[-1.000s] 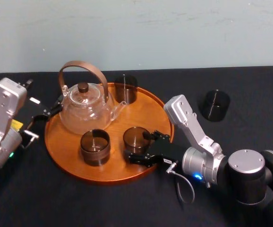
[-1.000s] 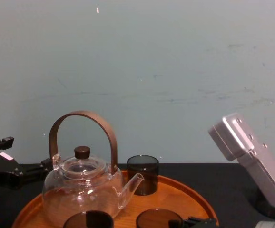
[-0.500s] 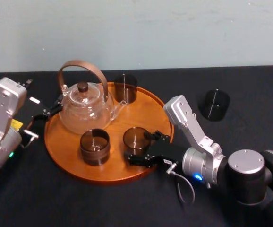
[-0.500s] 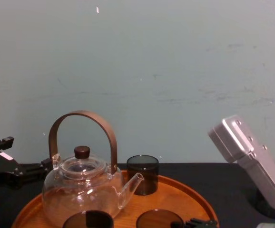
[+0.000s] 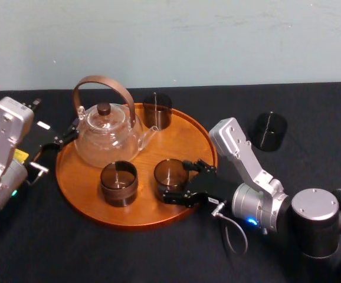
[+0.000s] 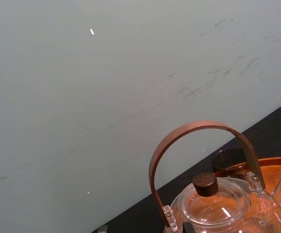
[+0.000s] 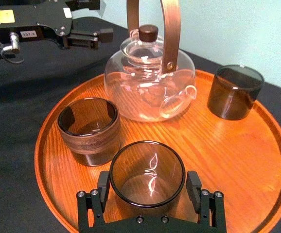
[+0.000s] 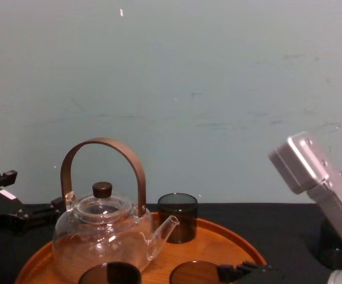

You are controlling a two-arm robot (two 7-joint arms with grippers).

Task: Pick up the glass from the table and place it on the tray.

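A smoky glass (image 5: 170, 174) stands upright on the round orange-brown tray (image 5: 176, 138), near its front right rim. My right gripper (image 5: 176, 181) is open around this glass. In the right wrist view the glass (image 7: 148, 177) sits between the two black fingers (image 7: 103, 187) with a thin gap on each side. Another dark glass (image 5: 269, 131) stands on the black table (image 5: 312, 106), to the right of the tray. My left gripper (image 5: 64, 137) rests open at the tray's left edge, beside the teapot.
On the tray, a clear glass teapot (image 5: 105, 138) with a brown arched handle stands at the back left. One more glass (image 5: 118, 183) is at the front and a further one (image 5: 157, 110) at the back. A pale wall rises behind the table.
My right arm has drawn back a little to the right and its fingers have slid back along the glass. The glass has stayed in place on the tray. The left arm has not moved.
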